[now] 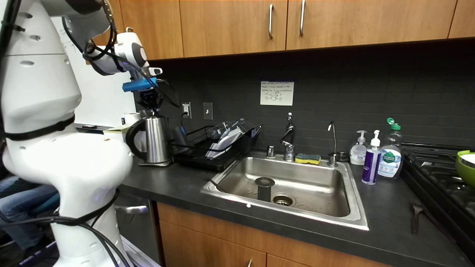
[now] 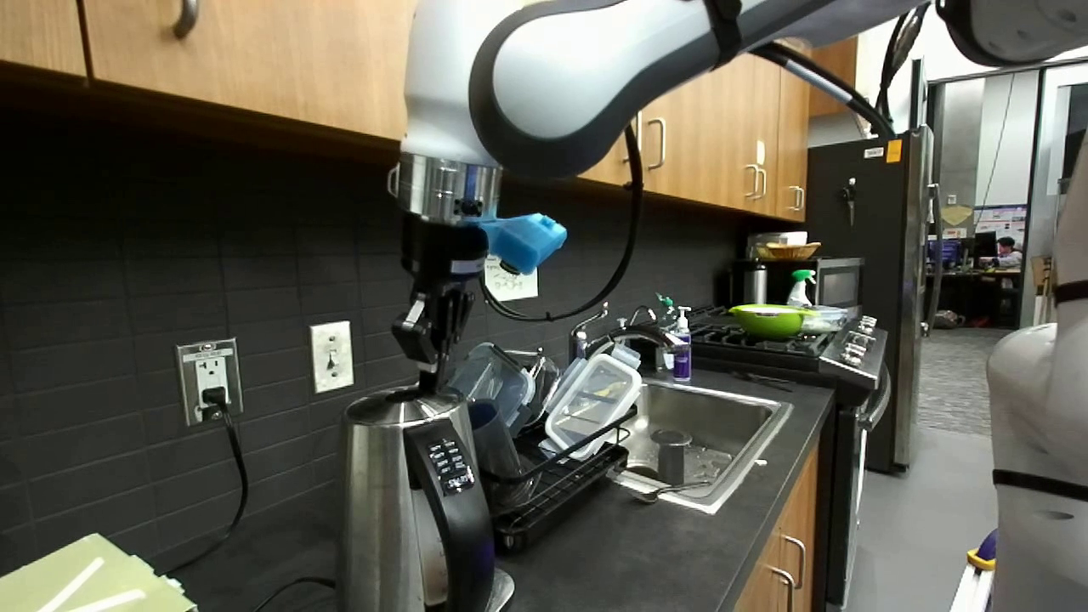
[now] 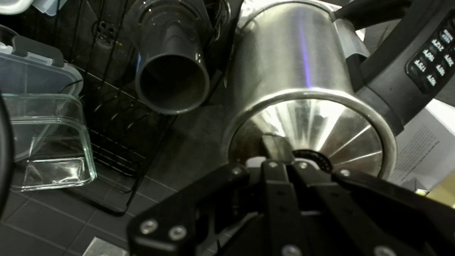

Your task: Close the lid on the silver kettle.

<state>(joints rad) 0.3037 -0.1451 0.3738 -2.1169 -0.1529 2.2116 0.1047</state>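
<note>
The silver kettle (image 1: 157,139) stands upright on its base at the left of the counter; it also shows in an exterior view (image 2: 374,501) and the wrist view (image 3: 288,53). Its dark handle (image 2: 455,510) has a button panel. The steel lid (image 3: 341,135) lies within the kettle's rim and looks level; its lower part is hidden by the gripper in the wrist view. My gripper (image 3: 278,147) points down with its fingertips together at the lid's top, beside a dark round piece at the lid's middle. The fingertips (image 2: 431,378) appear to touch the lid. Nothing shows between them.
A black dish rack (image 1: 200,157) with containers and a dark cup (image 3: 172,81) stands close beside the kettle. The sink (image 1: 356,207) lies beyond it. A dark tiled wall is behind. A yellow-green box (image 2: 85,578) lies near the kettle. Wood cabinets (image 1: 233,26) hang above.
</note>
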